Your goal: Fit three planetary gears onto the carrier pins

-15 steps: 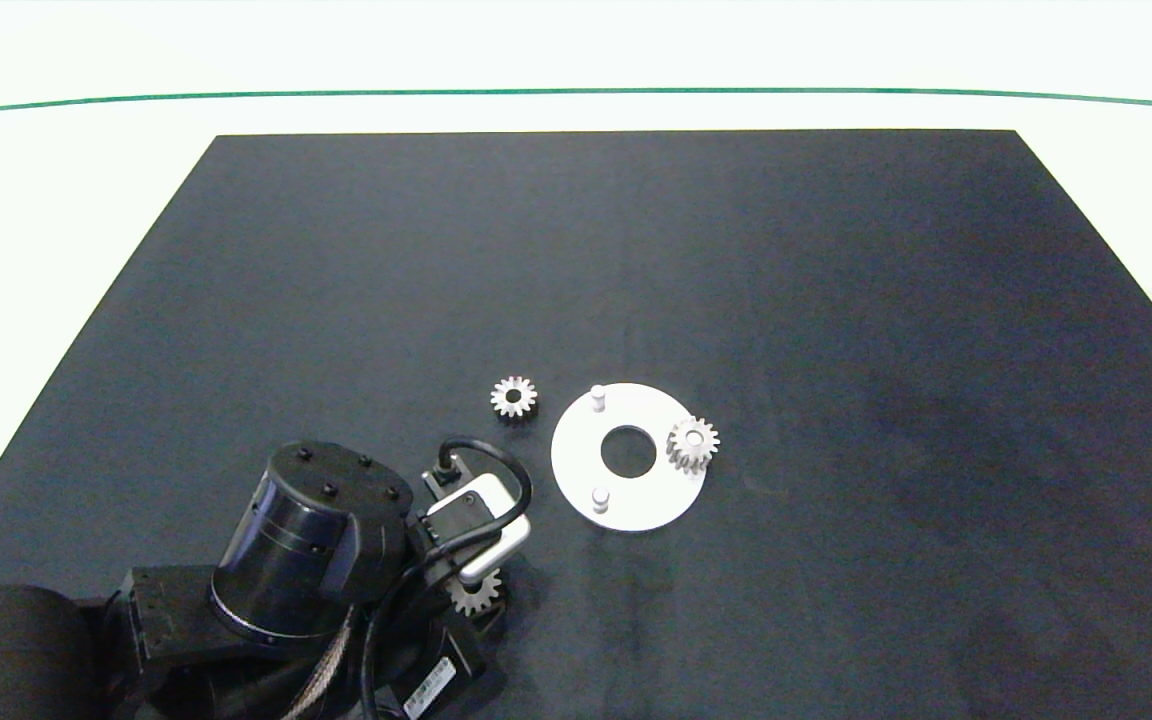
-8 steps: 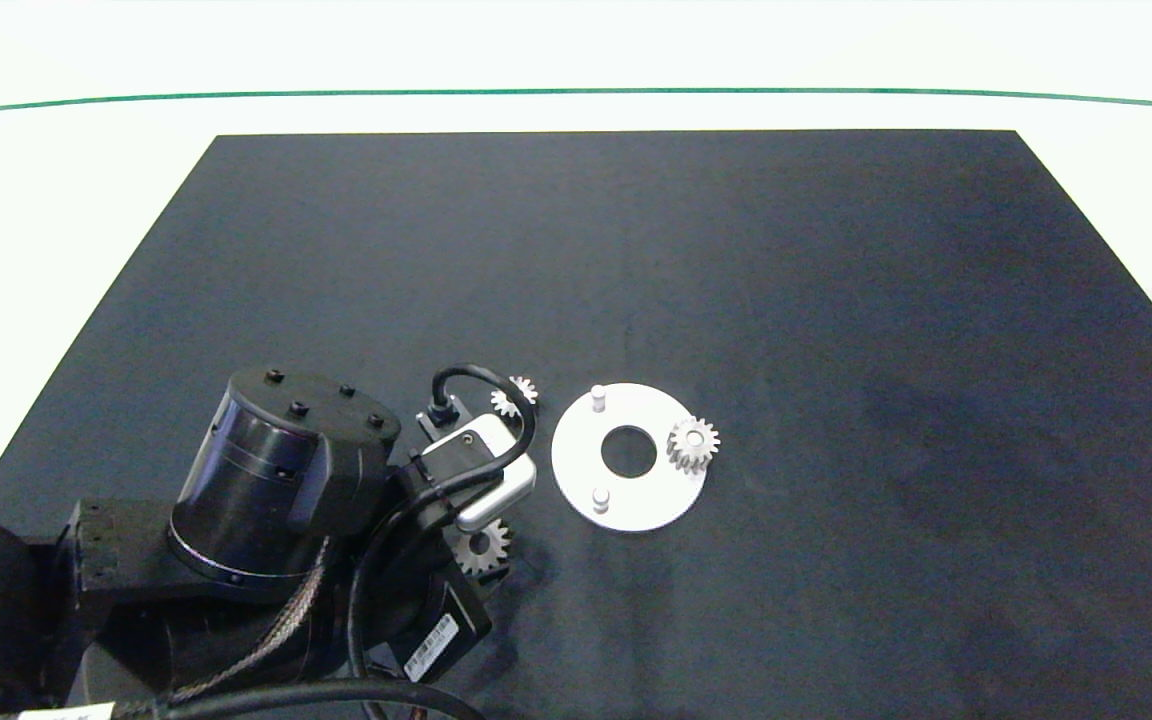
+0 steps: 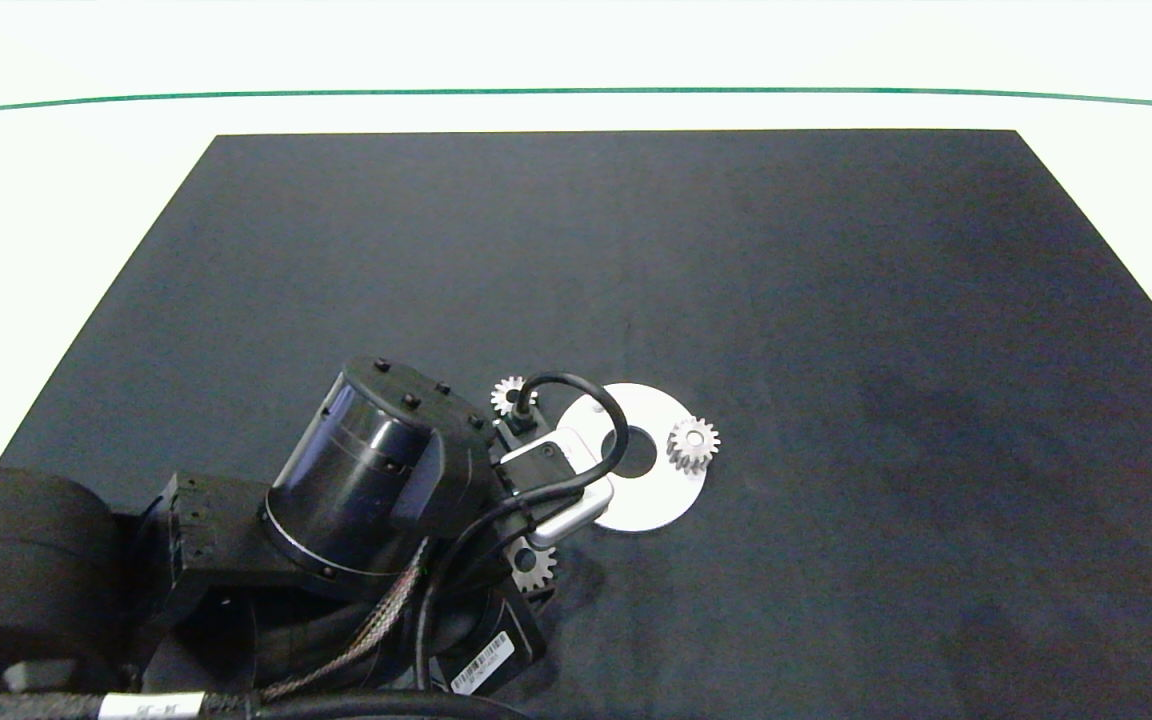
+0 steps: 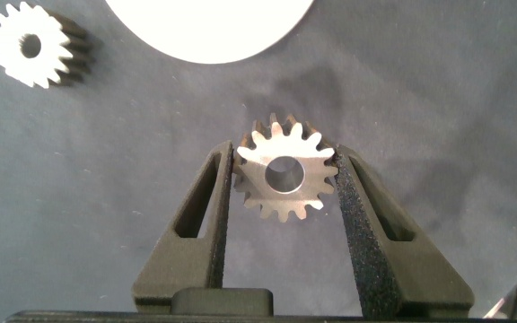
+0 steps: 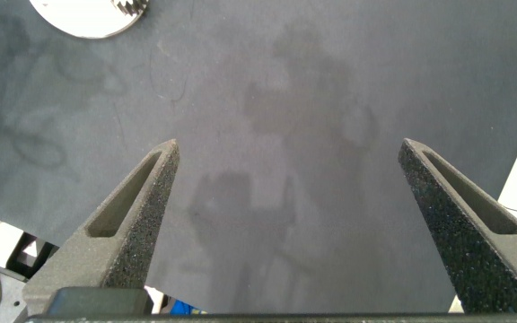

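Black mat (image 3: 836, 300) filled the head view; left gripper (image 3: 534, 570) sat lower centre, clamped on a gear (image 3: 536, 568), beside white disc (image 3: 661, 490). Second gear (image 3: 693, 444) sat on the disc's right rim, third (image 3: 510, 393) just upper left. Left wrist: fingers (image 4: 214, 215) pinched gear (image 4: 285, 175). Right wrist: right gripper (image 5: 290, 157) spread wide, empty.

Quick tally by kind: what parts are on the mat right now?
Planetary gears: 3, one on the white disc, one loose on the mat, one held in the left pincer
White carrier disc: 1
Carrier pins: hidden by the arm or a gear, cannot count
Total: 4 parts
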`<state>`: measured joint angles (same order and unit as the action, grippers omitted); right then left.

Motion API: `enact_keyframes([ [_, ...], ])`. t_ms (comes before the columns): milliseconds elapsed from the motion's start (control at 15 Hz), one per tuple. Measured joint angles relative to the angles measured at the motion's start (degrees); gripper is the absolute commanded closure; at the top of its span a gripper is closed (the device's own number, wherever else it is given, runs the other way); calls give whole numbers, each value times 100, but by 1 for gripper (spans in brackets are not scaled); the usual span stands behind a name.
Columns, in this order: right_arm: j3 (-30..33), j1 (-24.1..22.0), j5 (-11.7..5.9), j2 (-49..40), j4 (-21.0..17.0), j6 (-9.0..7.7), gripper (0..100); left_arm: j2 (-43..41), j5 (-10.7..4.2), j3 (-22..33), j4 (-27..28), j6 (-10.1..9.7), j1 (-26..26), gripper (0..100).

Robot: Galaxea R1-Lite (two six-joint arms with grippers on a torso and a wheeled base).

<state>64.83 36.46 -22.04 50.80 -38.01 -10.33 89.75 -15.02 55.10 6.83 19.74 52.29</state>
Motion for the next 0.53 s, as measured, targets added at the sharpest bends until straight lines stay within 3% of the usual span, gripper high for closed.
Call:
enact_keyframes([
  [133, 22, 0, 7, 9, 0, -4, 0, 96, -7, 575, 422, 2, 6, 100],
  [533, 234, 0, 49, 68, -5, -4, 0, 630, -9, 1432, 681, 49, 13, 100],
])
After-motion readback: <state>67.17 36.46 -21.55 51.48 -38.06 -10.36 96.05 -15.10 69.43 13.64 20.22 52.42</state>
